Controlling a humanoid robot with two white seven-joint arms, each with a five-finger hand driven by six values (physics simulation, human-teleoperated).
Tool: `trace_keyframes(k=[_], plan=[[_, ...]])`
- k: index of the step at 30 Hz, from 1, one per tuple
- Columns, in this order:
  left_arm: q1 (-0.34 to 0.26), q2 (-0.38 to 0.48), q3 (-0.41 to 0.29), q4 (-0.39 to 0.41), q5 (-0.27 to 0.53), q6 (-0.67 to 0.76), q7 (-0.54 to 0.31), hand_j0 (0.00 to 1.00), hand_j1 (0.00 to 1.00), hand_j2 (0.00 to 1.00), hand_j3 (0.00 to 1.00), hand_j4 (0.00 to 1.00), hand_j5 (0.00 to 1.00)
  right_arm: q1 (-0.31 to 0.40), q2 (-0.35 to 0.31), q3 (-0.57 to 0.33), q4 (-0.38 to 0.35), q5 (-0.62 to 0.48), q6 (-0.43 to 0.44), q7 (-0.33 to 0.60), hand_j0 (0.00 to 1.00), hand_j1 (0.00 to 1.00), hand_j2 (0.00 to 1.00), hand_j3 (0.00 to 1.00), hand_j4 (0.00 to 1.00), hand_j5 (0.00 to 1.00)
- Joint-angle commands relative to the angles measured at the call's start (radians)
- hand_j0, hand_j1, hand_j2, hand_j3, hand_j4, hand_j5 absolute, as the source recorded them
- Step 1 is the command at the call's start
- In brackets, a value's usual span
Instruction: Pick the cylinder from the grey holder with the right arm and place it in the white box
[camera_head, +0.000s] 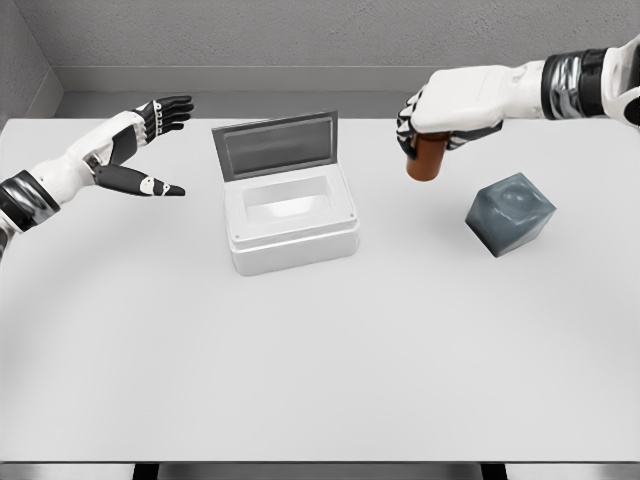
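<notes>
On the white table (300, 370), the right hand (450, 105) grips the brown cylinder (428, 158) at upper right, between white box (290, 235) and grey holder (510, 213); left hand (140, 145) spread wide.

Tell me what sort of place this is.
Likely a bare simulated test bench: a plain white table against grey walls, holding only a white box and grey holder, with a right robot hand gripping a brown cylinder.

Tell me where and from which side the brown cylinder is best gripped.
Grip the cylinder around its upper part, coming from above, as the right hand does now: it hangs upright with its lower half free, ready to go down into the open white box.
</notes>
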Motion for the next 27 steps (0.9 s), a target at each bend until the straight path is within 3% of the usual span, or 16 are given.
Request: trace_keyframes(k=[1, 27], plan=[[0.000, 0.001, 0.000, -0.001, 0.006, 0.001, 0.000, 1.00, 1.00, 1.00, 1.00, 1.00, 1.00, 0.000, 0.022, 0.001, 0.001, -0.005, 0.003, 0.000, 0.40, 0.40, 0.40, 0.40, 0.40, 0.40], [-0.002, 0.001, 0.000, 0.002, 0.006, -0.001, 0.000, 1.00, 1.00, 1.00, 1.00, 1.00, 1.00, -0.032, 0.211, 0.004, 0.042, 0.002, 0.003, 0.000, 0.36, 0.36, 0.36, 0.36, 0.36, 0.36]])
